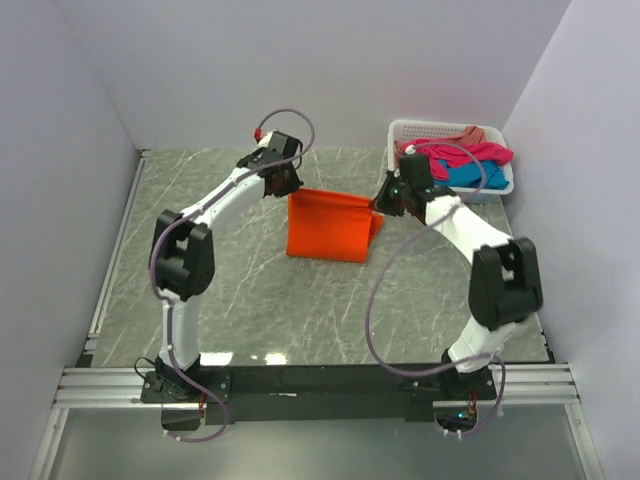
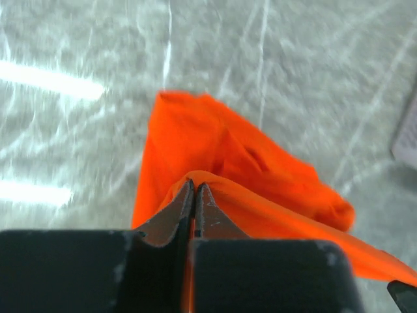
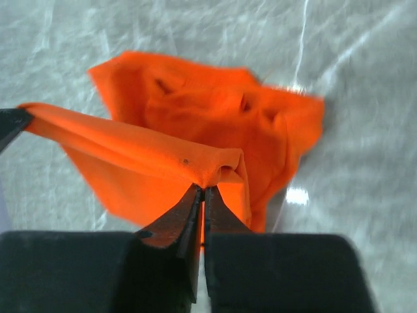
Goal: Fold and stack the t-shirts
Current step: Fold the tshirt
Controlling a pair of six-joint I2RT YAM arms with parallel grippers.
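Left fingers (image 2: 171, 220) and right fingers (image 3: 174, 225) pinch the orange t-shirt (image 1: 330, 228).

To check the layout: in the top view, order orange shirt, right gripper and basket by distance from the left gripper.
1. orange shirt, held by the left gripper.
2. right gripper, across the shirt.
3. basket, far right corner.

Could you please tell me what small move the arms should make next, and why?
The left tool and right tool are each shut on one edge of the bright orange cloth t-shirt, stretched between them, while the rest lies rumpled on the grey marbled table. So I would probably lower both together, laying that edge forward over the rumpled part to fold it.
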